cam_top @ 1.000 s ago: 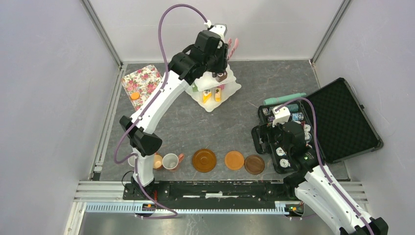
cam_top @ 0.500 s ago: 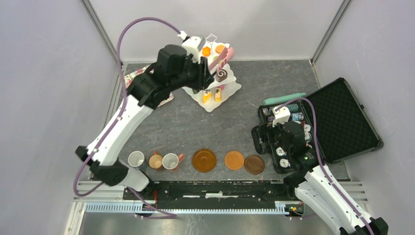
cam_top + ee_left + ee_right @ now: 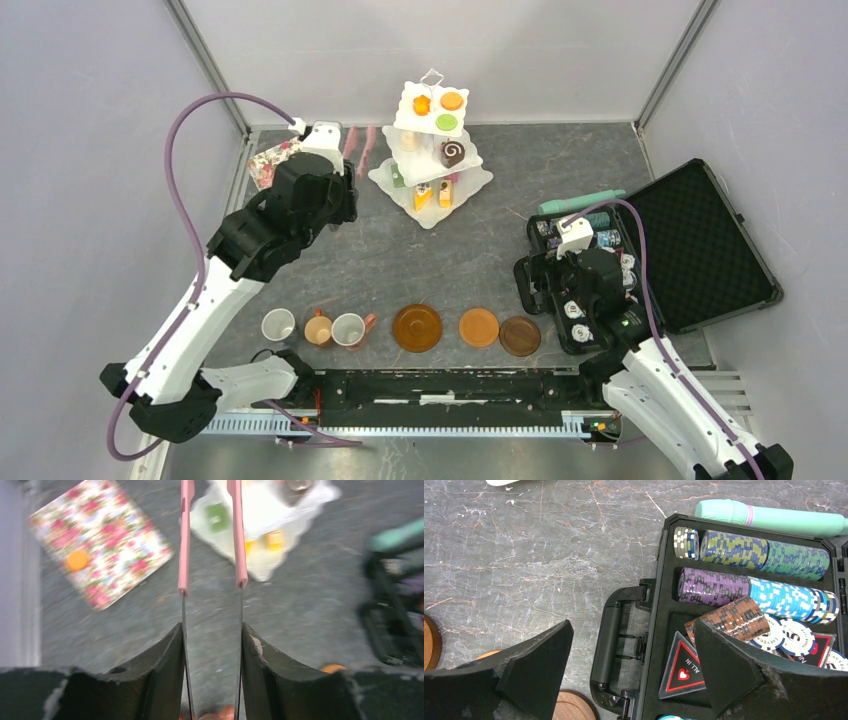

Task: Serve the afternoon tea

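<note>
The white three-tier stand [image 3: 432, 150] with small toy cakes stands at the back centre; it also shows blurred in the left wrist view [image 3: 295, 515]. My left gripper [image 3: 345, 170] [image 3: 212, 630] is part open on pink-tipped tongs [image 3: 185, 535], held left of the stand, tips apart and empty. One orange cake [image 3: 77, 560] lies on the floral tray [image 3: 115, 550]. Three mugs [image 3: 318, 328] and three saucers [image 3: 479, 327] line the near edge. My right gripper [image 3: 580, 290] [image 3: 634, 630] is open and empty above the case handle.
The open black case of poker chips [image 3: 700, 240] [image 3: 744, 585] lies at the right, with a teal tube [image 3: 580, 203] [image 3: 774, 520] behind it. The floral tray [image 3: 268, 162] is at the back left, partly under my left arm.
My left arm has swung from over the stand to the left and nearer, carrying the tongs away. The stand's top tier now shows. The right arm has not moved.
</note>
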`<control>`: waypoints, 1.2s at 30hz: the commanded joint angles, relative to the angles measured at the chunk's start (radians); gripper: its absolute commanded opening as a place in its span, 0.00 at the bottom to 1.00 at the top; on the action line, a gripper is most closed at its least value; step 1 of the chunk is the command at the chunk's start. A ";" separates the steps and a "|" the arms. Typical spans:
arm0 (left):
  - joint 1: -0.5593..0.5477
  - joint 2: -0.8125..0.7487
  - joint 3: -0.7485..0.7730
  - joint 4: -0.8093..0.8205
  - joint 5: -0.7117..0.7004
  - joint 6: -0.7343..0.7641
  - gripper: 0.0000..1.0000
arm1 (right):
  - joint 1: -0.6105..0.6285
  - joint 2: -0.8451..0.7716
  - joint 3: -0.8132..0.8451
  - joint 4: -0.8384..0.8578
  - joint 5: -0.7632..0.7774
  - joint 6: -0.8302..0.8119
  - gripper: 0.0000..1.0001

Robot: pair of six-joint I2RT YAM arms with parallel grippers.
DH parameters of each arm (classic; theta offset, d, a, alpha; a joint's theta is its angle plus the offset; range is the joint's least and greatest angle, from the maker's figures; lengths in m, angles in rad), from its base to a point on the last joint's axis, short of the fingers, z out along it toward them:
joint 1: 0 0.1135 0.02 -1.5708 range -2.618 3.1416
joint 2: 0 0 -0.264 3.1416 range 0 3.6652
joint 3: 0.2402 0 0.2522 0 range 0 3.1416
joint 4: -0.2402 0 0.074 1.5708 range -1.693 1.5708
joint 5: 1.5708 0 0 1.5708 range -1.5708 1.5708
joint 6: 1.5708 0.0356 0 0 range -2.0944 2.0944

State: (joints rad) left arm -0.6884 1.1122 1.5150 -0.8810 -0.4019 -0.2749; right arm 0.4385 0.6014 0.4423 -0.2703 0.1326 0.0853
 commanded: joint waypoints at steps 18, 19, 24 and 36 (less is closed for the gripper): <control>0.745 0.281 -0.266 0.146 0.297 -0.211 0.50 | 0.009 -0.019 -0.005 0.025 0.006 0.010 0.98; 0.754 0.295 -0.261 0.151 0.297 -0.211 0.51 | 0.010 -0.016 -0.002 0.022 0.007 0.009 0.98; 0.794 0.350 -0.257 0.192 0.293 -0.199 0.53 | 0.012 -0.014 -0.002 0.022 0.013 0.009 0.98; 0.866 0.492 -0.214 0.255 0.382 -0.226 0.50 | 0.012 -0.002 -0.002 0.024 0.007 0.010 0.98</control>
State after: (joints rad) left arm 0.1673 1.5742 1.2369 -0.6838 -0.0643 -0.4515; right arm 0.4454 0.6014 0.4423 -0.2707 0.1333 0.0853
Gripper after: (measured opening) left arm 0.513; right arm 0.978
